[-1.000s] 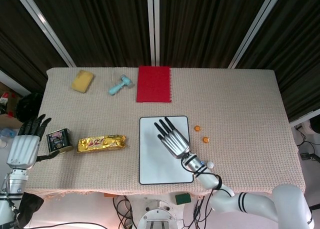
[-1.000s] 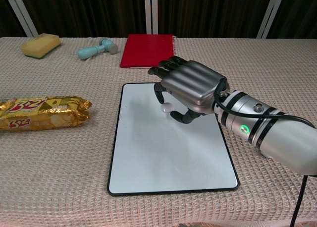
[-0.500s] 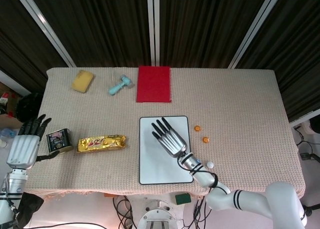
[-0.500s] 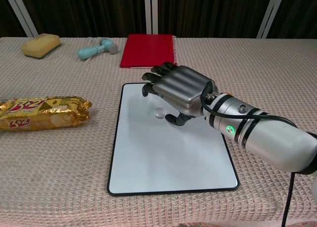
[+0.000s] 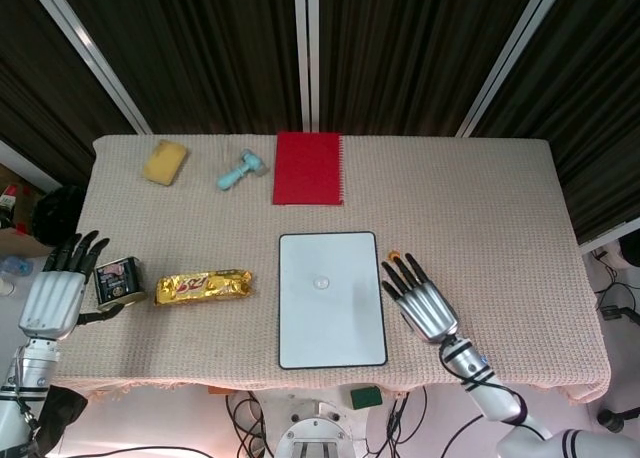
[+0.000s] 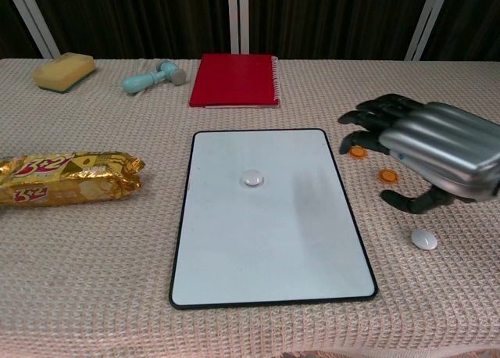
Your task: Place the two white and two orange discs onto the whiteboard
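Whiteboard [image 6: 266, 241] lies flat at the front middle of the surface [image 5: 480, 198], which is covered in a beige woven cloth. One white disc [image 6: 252, 179] sits on the board, in its upper half, near the centre line; same disc shows faintly in the head view [image 5: 322, 279].

Off the board, to its right: two orange discs, the near-board one [image 6: 358, 151] just beside the board's right edge, the other [image 6: 388, 175] a little further right and nearer the front. Second white disc [image 6: 424, 239] rests on the cloth, nearer the front than both orange ones.

Right hand [image 6: 426, 156] hovers over the orange discs, palm down, fingers [image 6: 373, 122] spread apart and gently curled, nothing in them. In the head view its fingertips reach toward an orange disc [image 5: 394, 256] by the board's corner.

Left hand [image 5: 62, 288] at the far left edge, fingers apart and extended, holding nothing; a small dark tin [image 5: 117, 281] sits just beside it.

Elsewhere: gold snack packet [image 6: 62, 177] left of the board; red spiral notebook [image 6: 237, 80] behind the board; teal toy hammer [image 6: 155, 76]; yellow sponge [image 6: 64, 70] at the far left corner.
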Available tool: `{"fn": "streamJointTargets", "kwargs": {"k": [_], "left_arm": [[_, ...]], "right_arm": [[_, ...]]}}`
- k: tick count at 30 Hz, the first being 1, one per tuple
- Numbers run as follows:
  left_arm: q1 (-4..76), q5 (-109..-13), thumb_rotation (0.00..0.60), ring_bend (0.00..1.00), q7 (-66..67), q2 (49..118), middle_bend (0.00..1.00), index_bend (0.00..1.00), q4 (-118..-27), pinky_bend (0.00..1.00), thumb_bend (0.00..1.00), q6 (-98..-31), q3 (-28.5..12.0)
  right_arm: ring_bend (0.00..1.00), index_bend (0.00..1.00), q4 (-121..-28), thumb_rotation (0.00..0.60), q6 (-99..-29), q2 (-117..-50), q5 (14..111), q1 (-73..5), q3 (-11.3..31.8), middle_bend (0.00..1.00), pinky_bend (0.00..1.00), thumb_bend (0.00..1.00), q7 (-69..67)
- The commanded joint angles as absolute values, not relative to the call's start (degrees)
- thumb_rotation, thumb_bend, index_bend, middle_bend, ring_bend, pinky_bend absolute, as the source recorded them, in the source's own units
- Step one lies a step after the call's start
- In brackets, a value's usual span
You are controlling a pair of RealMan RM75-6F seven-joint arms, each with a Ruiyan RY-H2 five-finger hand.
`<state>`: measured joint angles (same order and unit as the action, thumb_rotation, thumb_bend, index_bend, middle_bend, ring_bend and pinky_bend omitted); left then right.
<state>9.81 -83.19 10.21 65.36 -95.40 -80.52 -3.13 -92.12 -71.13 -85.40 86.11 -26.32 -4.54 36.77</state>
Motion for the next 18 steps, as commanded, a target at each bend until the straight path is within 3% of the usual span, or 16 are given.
{"fn": "streamJointTargets", "kwargs": {"k": [1, 18], "left_arm": [[9.82, -83.59, 0.483, 0.01, 10.57, 65.47, 0.03, 0.10, -95.73, 0.12, 0.00, -80.61, -2.86], [9.51, -87.57, 0.488, 0.01, 9.99, 65.54, 0.03, 0.10, -96.26, 0.12, 0.00, -82.27, -1.59]], "right_arm": [[0.00, 0.30, -92.42, 0.600, -75.44, -81.98, 89.03, -21.55, -8.88, 0.06, 0.00, 0.34, 33.74], [0.00, 0.35, -83.69, 0.600, -73.55, -86.14, 90.80, -17.66, -9.37, 0.07, 0.00, 0.34, 27.93]]}}
